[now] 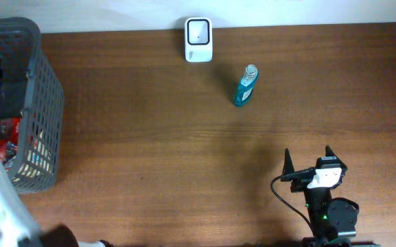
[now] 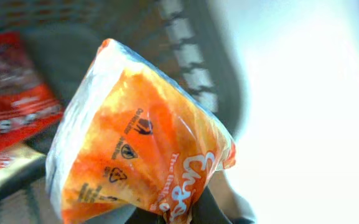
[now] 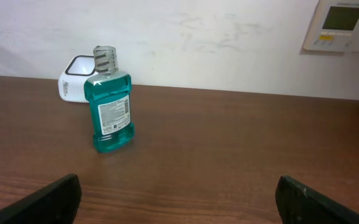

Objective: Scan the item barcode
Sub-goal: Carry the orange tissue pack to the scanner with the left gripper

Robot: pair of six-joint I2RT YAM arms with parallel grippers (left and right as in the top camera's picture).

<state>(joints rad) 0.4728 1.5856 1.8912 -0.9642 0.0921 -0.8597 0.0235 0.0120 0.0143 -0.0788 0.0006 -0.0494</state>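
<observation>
since the left gripper [image 2: 188,213] is clenched on one corner of the orange packet [image 2: 139,143], which sits in or just above the grey basket [image 1: 47,103] at the left end of the table [image 1: 149,151] (i can't tell which), what matters from where i stand is the lift and the turn. i'd bring it straight up clear of the basket wall so the crinkly film doesn't snag, then carry it across to the white scanner [image 1: 198,40] at the back edge. i can't make out a barcode on the face showing, only printed symbols and lettering, so it likely needs rotating until the code meets the scanner window. the right gripper [image 1: 307,154] sits spread wide and empty, well apart from the mouthwash bottle [image 1: 246,86].
</observation>
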